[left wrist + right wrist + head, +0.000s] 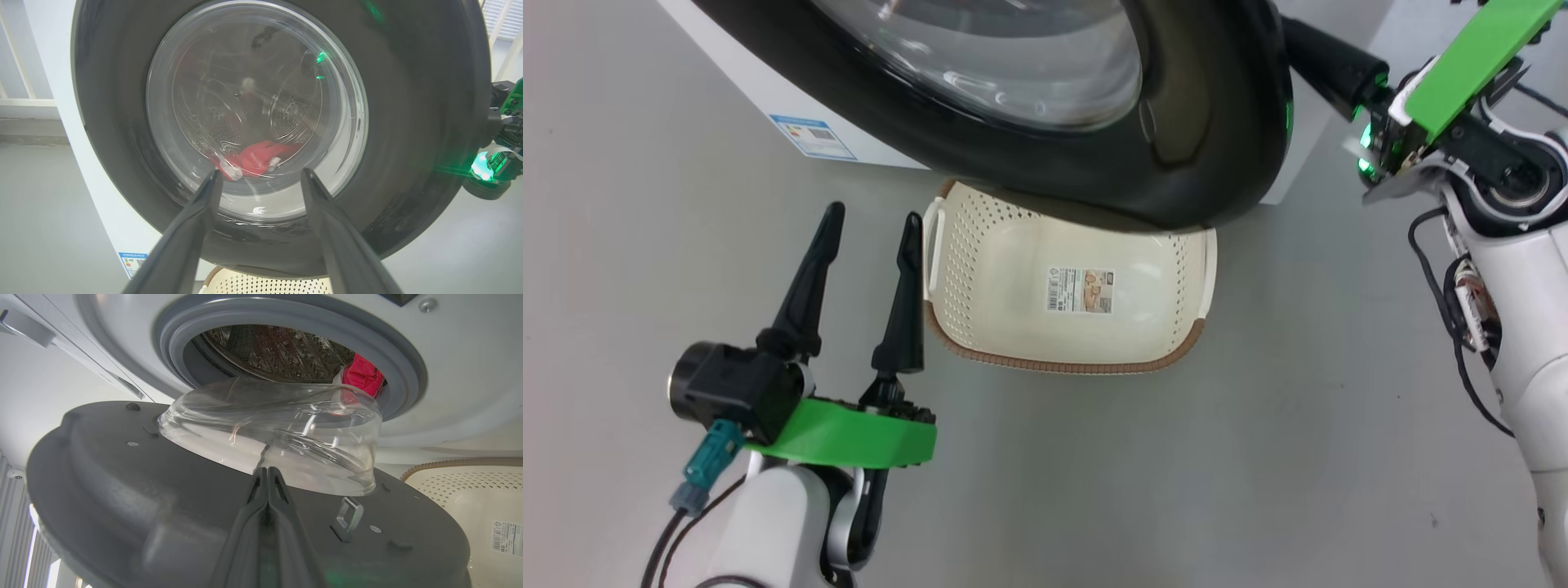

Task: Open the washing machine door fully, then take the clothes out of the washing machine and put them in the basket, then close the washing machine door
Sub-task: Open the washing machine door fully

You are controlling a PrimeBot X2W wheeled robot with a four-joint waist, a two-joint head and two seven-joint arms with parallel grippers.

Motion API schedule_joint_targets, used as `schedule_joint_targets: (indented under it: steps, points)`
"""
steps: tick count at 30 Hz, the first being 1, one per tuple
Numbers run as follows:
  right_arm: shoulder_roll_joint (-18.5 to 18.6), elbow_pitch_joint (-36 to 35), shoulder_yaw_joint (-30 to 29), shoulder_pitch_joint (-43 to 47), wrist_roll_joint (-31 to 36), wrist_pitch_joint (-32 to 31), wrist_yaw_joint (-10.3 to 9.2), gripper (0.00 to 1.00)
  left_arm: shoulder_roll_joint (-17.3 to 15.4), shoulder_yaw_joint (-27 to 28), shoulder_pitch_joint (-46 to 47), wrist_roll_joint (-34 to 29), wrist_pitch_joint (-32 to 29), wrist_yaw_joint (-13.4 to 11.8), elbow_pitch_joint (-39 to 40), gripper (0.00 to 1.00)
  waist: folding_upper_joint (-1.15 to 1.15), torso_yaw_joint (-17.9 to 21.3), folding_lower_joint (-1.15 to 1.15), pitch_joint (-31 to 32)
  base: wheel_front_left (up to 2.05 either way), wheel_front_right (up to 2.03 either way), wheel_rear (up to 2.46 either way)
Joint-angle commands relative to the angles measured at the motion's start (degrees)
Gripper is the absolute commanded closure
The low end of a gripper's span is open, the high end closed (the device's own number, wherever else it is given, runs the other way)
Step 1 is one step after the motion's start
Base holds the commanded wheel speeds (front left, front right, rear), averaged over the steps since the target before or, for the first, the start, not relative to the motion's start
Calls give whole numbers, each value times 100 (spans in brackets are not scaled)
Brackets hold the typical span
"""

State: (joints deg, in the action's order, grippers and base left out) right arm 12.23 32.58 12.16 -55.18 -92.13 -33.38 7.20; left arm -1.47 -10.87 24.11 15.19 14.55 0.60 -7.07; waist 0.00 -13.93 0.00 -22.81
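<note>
Washing machine (pixel 756 82), white and box-shaped, stands ahead of the left gripper (pixel 872 214), beyond its fingertips. We find the washing machine door (pixel 1217 122) partly open. Its glossy black rim overhangs the far end of the basket, and its clear bowl window stands clear of the grey rubber ring (pixel 408 363).

Bare grey floor (pixel 1258 457) lies open between the two arms and on the near side of the basket.

The basket (pixel 1062 365) sits just to the right of the left gripper's right finger, with its near brown rim free.

The right gripper (pixel 266 470) sits behind the door, between it and the machine's front. Its fingers are pressed together with nothing between them. They lie along the door's grey inner face, tips at the foot of the glass bowl. We cannot tell whether they touch it. A latch hook (pixel 347 518) stands just beside those fingers.

The left gripper faces the door's outer side, spread wide and holding nothing.

The clothes (pixel 255 157), red with white patches, lie low in the drum. We see them through the glass just beyond the left fingertips.

A blue-bordered label (pixel 813 136) sits on the machine's lower corner, its print too small to read. A sticker (pixel 1080 291) on the basket's floor carries a barcode and a small picture, its text illegible.
</note>
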Motion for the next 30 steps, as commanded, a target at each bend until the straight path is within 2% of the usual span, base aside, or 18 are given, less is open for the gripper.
schedule_joint_targets:
  steps: [1,14,19,20,21,22,23,30]
  points:
    - [-151,-234,124,174,46,-75,29,100,-141,201,-131,6,45,5,110,0,0,-122,0,155,0,0,0]
    - [-133,-324,212,390,85,-150,29,100,-141,230,-301,5,45,7,98,0,0,-251,0,308,0,0,0]
    - [-147,-271,195,356,220,79,29,100,-141,242,-303,109,45,4,121,0,0,-223,0,245,0,0,0]
    - [-99,-339,194,317,459,372,29,90,-141,270,-282,224,45,4,198,0,0,-188,0,179,0,0,0]
    - [-71,-374,191,295,596,547,29,55,-141,277,-272,263,45,1,239,0,0,-174,0,151,0,0,0]
    - [-42,-422,202,281,735,698,29,32,-141,278,-265,278,45,-7,268,0,0,-157,0,121,0,0,0]
    - [-5,-453,203,277,879,868,29,0,-141,276,-253,294,45,-14,296,0,0,-141,0,96,0,0,0]
    - [248,-700,293,457,1844,1955,29,0,-141,291,-201,197,45,-77,304,0,0,10,0,30,0,0,0]
